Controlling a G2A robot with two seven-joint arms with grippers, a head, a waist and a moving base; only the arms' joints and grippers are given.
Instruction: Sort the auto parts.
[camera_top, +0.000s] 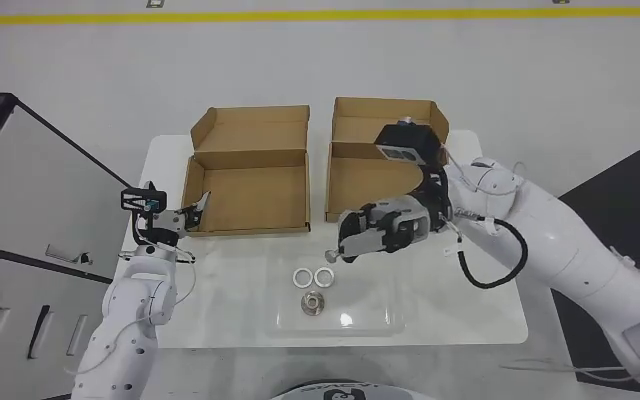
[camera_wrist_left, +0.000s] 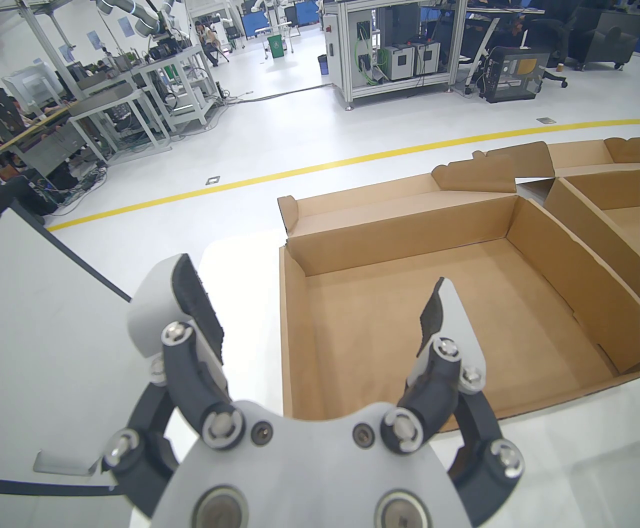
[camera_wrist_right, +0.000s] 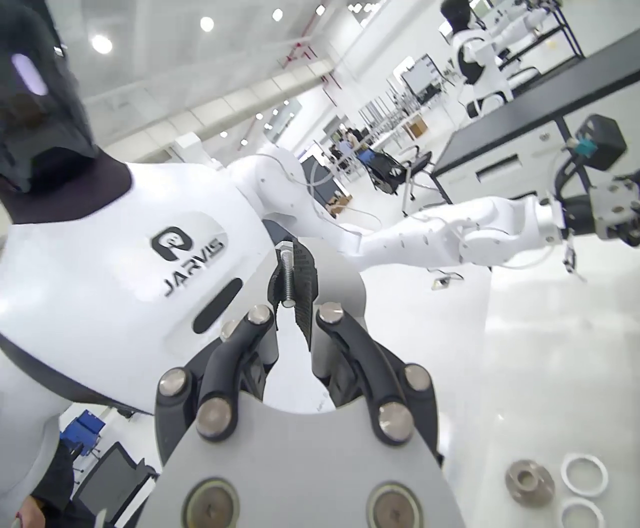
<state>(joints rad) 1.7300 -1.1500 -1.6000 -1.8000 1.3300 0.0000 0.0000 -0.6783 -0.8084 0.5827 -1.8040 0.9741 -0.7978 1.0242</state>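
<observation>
Far left of the top view: left gripper (camera_top: 195, 208), fingers wide apart, at the corner of a cardboard box (camera_top: 250, 205). In the left wrist view, straddling that box's wall. Right of centre: right gripper (camera_top: 345, 250), clamped on a bolt (camera_wrist_right: 286, 275), its thread plain in the right wrist view. Lower centre, on the table (camera_top: 450, 300): two white rings (camera_top: 301, 277) and a metal disc (camera_top: 313, 301).

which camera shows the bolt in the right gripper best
The right wrist view: the bolt stands close up between the right gripper's pads, its thread plain. In the top view it is a small speck at that gripper's tip. The left wrist view faces a cardboard box past the open left gripper.
</observation>
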